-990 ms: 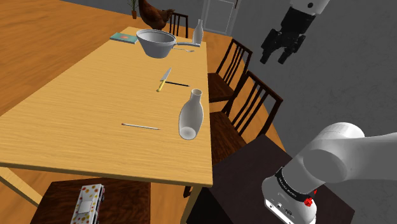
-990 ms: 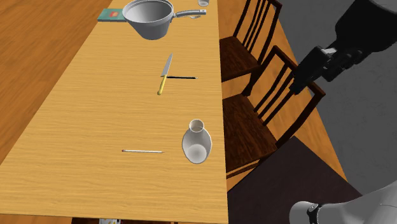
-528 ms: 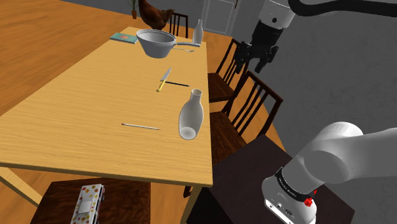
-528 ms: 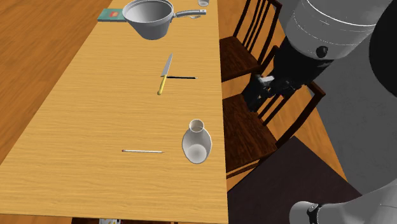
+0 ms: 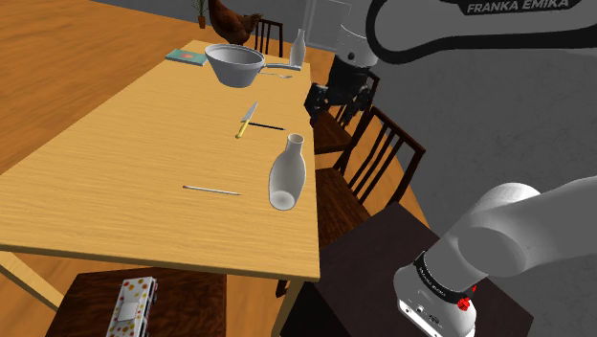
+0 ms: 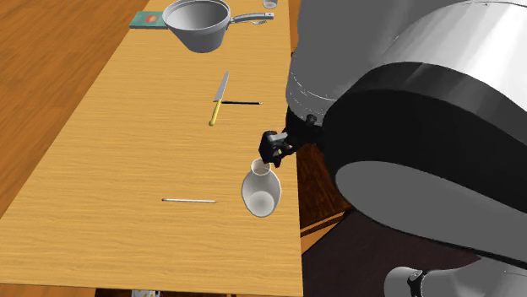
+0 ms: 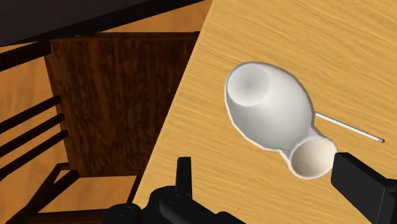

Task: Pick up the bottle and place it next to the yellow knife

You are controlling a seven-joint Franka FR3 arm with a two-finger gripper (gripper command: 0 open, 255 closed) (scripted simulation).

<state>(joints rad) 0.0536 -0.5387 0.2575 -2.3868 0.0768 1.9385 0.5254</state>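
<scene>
Hanging with fingers apart, gripper (image 6: 272, 149) overlooks bottle (image 6: 260, 192) beside table (image 6: 101, 169) edge.

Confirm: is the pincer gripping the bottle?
No, the shoulder view shows the pincer hanging clear of the bottle on the table.

Bottle (image 5: 285, 172) on the table (image 5: 124, 163) near its edge, knife (image 5: 247, 120) farther along, pan (image 5: 234, 65) beyond the knife.

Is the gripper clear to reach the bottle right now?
Probably yes. The gripper hangs above the bottle with its fingers open, and nothing sits between them. The bottle stands upright near the table edge, and the thin utensil nearby lies apart from it.
</scene>
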